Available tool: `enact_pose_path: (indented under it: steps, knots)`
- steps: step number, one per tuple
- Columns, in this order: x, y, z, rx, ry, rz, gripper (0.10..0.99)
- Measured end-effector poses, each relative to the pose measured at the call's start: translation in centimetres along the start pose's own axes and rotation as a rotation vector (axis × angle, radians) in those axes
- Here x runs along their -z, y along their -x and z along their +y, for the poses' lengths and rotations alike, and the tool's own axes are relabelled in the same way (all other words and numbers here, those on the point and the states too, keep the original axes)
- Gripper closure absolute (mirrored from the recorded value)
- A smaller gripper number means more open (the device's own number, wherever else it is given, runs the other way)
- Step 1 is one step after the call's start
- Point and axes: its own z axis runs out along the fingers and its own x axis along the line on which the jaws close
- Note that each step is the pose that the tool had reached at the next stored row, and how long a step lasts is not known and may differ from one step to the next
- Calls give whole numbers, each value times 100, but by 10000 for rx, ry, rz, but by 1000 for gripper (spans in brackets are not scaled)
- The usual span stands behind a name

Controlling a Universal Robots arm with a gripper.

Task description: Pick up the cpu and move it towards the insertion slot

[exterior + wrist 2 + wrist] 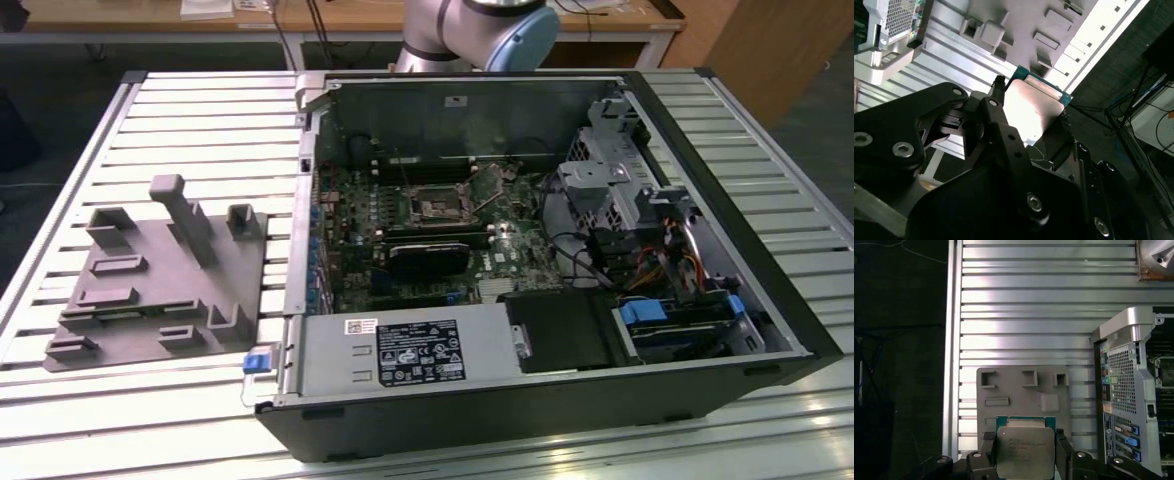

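Black fingers (985, 450) of the gripper (1025, 455) close on the cpu (1025, 452) from either side at the bottom centre of the first wrist view, holding its silvery metal top and green rim clear of the surface beneath. Seen in the second wrist view, the gripper (1026, 117) fills the lower half of the frame and the cpu (1031, 110) sits near the centre, tilted, with light glaring off its face. Behind the chip in the first wrist view lies the grey fixture plate (1024, 395) with its raised blocks, resting on the ribbed aluminium table (1024, 305), and the open computer case (1126, 385) stands at the right edge. Across the exterior view, the fixture plate (154, 280) is at centre left and the case (534, 250) takes up the centre and right. The insertion slot (438, 207) sits on the motherboard, slightly above the frame's centre, a dark square in a silver bracket. The arm's base (474, 30) rises at top centre
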Motion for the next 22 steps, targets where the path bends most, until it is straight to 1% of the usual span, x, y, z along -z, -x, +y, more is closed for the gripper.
enact_pose_path:
  steps: [4,7,22]
  knots:
    - [-3,148,3,0,8,1,537]
    - [-5,245,5,1,14,0,537]
    - [-12,638,14,1,61,1,537]
